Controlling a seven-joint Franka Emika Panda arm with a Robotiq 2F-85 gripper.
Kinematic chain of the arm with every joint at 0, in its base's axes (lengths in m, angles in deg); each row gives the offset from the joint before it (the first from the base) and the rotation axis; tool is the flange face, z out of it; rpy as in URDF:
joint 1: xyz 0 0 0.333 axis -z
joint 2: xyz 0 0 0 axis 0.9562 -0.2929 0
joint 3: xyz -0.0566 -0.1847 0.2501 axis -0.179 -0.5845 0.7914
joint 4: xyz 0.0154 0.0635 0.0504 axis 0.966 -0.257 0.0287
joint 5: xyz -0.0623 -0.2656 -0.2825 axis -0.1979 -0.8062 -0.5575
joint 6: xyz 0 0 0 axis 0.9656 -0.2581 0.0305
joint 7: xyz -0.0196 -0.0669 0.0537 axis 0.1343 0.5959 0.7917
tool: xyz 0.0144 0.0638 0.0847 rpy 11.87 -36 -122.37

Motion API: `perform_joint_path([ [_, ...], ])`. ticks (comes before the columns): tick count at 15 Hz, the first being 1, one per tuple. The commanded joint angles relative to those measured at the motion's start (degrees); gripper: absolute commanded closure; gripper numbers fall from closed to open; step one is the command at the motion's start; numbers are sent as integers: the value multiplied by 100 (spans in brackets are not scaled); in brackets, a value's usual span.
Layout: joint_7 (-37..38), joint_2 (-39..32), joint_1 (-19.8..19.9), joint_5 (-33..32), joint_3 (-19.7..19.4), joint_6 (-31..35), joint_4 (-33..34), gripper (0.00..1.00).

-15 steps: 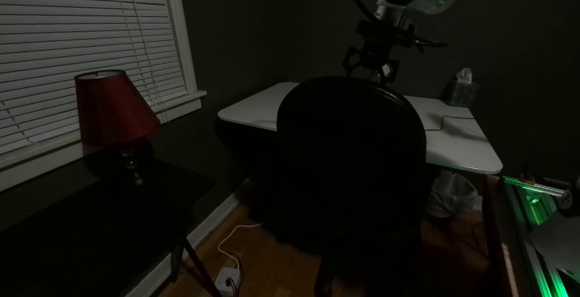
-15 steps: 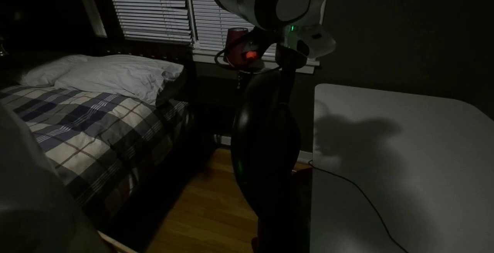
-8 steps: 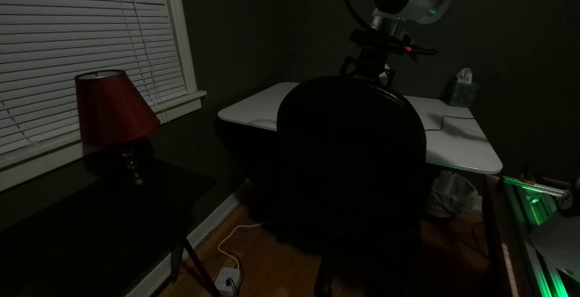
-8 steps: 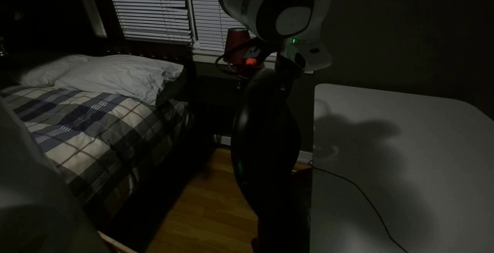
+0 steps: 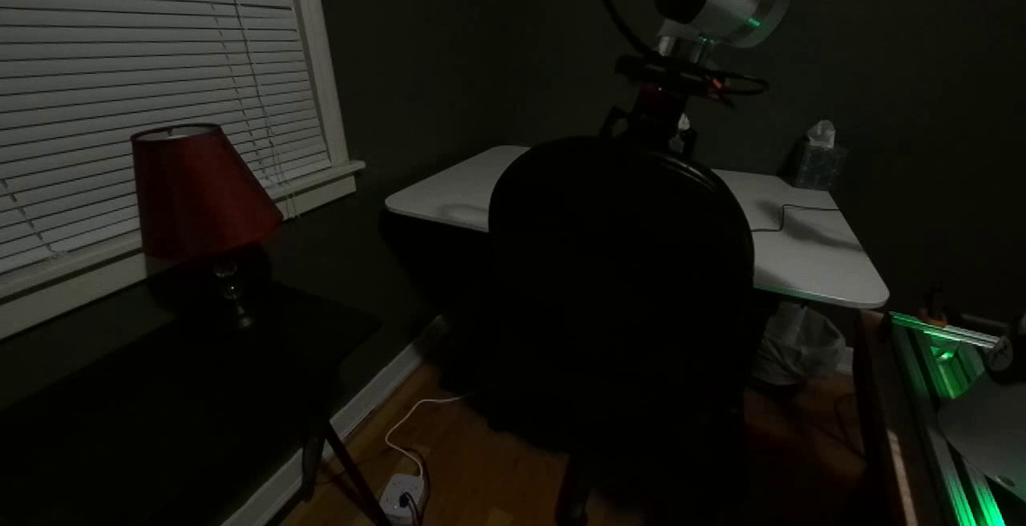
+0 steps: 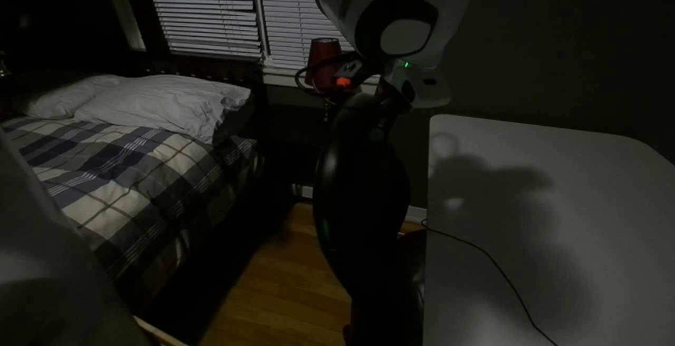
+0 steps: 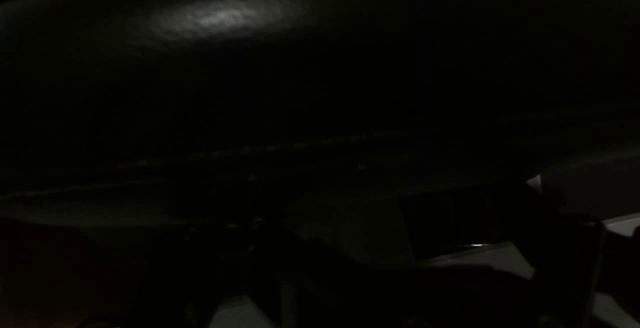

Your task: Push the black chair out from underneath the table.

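The black chair (image 5: 621, 269) stands at the table's edge, its broad rounded backrest upright. It also shows in an exterior view (image 6: 364, 188), edge-on beside the table. In the wrist view, its dark backrest (image 7: 300, 83) fills the upper part. The pale table (image 5: 817, 261) also shows in an exterior view (image 6: 606, 203). My gripper (image 5: 649, 135) is at the top of the backrest, on the table side, fingers spread apart. Its fingertips are hidden behind the backrest. In the wrist view, the gripper (image 7: 390, 238) is very dark. Contact with the backrest cannot be told for certain.
A red-shaded lamp (image 5: 200, 189) stands on a dark low surface (image 5: 160, 398). A tissue box (image 5: 819, 165) and a thin cable (image 6: 490, 259) lie on the table. A waste bin (image 5: 797, 345) is under it. A bed (image 6: 121, 177) stands across the wooden floor (image 6: 285, 282).
The arm and gripper have moved down, so the fingers are now lower behind the backrest's top. The backrest looks shifted very slightly away from the table.
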Motion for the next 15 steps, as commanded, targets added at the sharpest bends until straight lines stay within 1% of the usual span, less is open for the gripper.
perform_joint_path([
  [1,-84,-96,-231,382,10,-564,-16,0],
  [3,-79,-116,-300,432,50,-786,-30,0],
  [6,-132,-114,-450,751,127,-1085,-61,0],
  [13,-15,-113,-746,1769,314,-1783,-148,0],
  [15,74,-150,-792,2077,334,-2140,-153,0],
])
